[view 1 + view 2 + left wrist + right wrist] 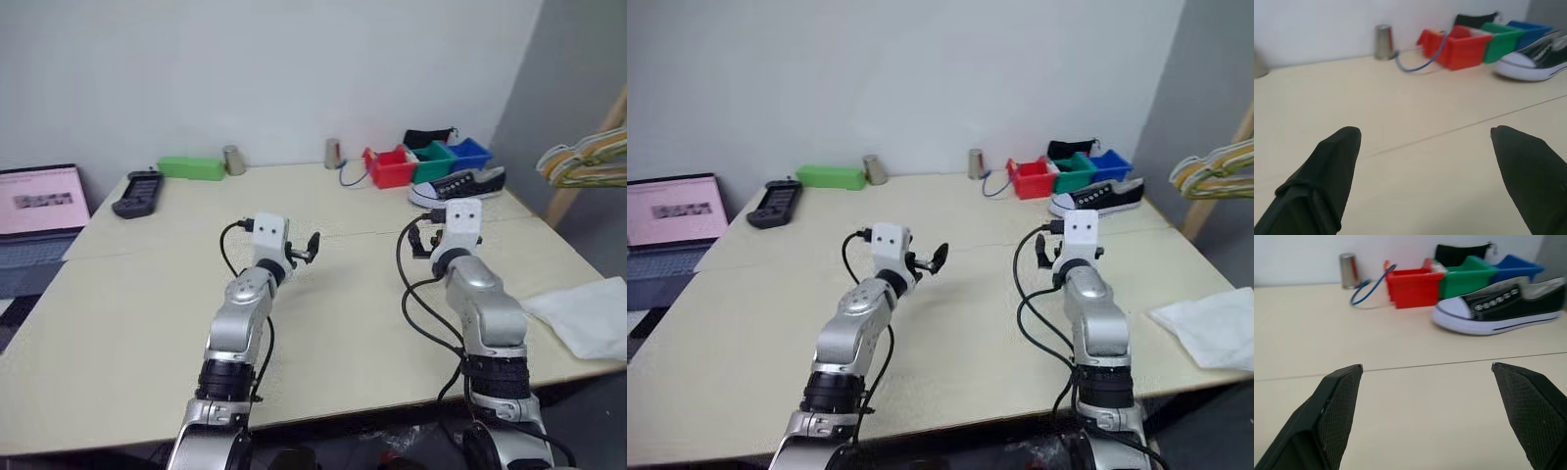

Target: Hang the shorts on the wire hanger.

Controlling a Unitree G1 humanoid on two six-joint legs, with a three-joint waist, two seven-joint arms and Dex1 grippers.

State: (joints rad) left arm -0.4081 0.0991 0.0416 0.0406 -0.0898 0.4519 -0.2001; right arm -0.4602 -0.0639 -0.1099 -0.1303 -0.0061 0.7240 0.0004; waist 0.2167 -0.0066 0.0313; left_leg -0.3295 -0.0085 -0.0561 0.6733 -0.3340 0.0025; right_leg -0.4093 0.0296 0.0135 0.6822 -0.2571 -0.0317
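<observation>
Currently on the pale worktop (pixel 147 333): three small open bins in a row near the back wall, red bin (pixel 391 168), green bin (pixel 432 160), blue bin (pixel 470 153), touching side by side. What lies inside them cannot be made out, though something pale shows at the red bin's rim in the right wrist view. A black pouch (pixel 429 137) sits just behind the green bin. A blue cable (pixel 1367 288) loops from the red bin toward a small metal cup (pixel 333 153); a second metal cup (pixel 233 160) stands beside a green box (pixel 190 167). A black-and-white sneaker (pixel 458 185) lies in front of the bins, toe toward the red one.

The shorts (pixel 585 315): white fabric lying flat and crumpled at the worktop's right edge, near the front corner, partly overhanging; which way the waistband faces cannot be told.

Thick pale green-and-yellow hangers (pixel 584 159) hang at the far right; the wire hanger cannot be picked out among them.

Left gripper (pixel 1425 142): fingers spread wide, holding nothing, over bare worktop. Right gripper (pixel 1427 377): fingers spread wide, empty, pointing toward the sneaker. Laptop (pixel 39 211) and black handset (pixel 138 192) at the left.
</observation>
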